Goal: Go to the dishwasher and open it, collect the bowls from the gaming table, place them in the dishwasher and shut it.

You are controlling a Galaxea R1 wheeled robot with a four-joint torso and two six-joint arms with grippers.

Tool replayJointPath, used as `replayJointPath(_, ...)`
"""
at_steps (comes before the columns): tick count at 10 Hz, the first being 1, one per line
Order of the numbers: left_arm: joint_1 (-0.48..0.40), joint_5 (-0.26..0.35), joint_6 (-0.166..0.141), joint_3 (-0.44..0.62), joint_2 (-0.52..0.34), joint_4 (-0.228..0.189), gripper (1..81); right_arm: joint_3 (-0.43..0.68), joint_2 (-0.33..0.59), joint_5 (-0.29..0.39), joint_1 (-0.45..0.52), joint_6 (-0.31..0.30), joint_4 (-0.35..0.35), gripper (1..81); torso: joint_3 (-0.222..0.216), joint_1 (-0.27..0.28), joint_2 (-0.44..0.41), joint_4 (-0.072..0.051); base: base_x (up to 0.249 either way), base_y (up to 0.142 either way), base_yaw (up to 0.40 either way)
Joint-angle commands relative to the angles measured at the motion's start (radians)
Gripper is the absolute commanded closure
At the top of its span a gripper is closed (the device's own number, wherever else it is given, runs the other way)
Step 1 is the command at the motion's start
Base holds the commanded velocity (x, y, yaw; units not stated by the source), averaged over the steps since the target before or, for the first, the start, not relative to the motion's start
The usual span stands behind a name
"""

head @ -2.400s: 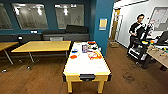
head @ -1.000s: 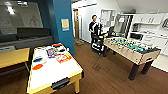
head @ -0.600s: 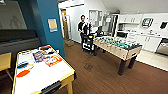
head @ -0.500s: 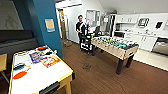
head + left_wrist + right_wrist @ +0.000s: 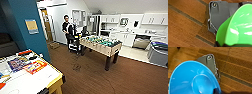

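A large green bowl (image 5: 236, 28) hangs over the wooden floor in the left wrist view, with my left gripper (image 5: 219, 44) shut on its rim. A blue bowl (image 5: 193, 79) is carried the same way in my right gripper (image 5: 217, 91). In the head view the gaming table (image 5: 51, 77), white-topped with yellow edging and colourful game sheets, lies at the lower left. The dishwasher (image 5: 141, 42), a steel front among white kitchen cabinets, stands far off at the right; whether its door is open is too small to tell.
A foosball table (image 5: 101, 45) stands mid-room on the brown wooden floor (image 5: 100, 75). A person (image 5: 66, 28) stands behind it beside a dark cart (image 5: 74, 43). A teal wall corner (image 5: 27, 27) rises beside the gaming table. A grey bin (image 5: 158, 53) is at the right edge.
The camera has swung to the right: the gaming table has slid to the lower left of the picture, and the foosball table and kitchen have come into view.
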State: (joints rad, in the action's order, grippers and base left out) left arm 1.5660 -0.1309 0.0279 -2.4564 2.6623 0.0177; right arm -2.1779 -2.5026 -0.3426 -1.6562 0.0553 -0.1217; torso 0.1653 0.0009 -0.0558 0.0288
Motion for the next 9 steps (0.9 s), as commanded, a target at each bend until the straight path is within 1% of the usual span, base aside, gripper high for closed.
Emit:
replayJointPath(1,-0.027,0.056,0.006,-0.006,-0.027,-0.024,81.1,-0.02,0.022,0.05,0.022,-0.005,0.014,81.1,0.0,0.0,0.0,0.0,0.0,0.0,-0.375)
replayJointPath(9,-0.027,0.054,0.006,-0.006,-0.027,-0.025,81.1,-0.039,0.009,0.05,0.017,-0.005,0.014,81.1,0.0,0.0,0.0,0.0,0.0,0.0,-0.372)
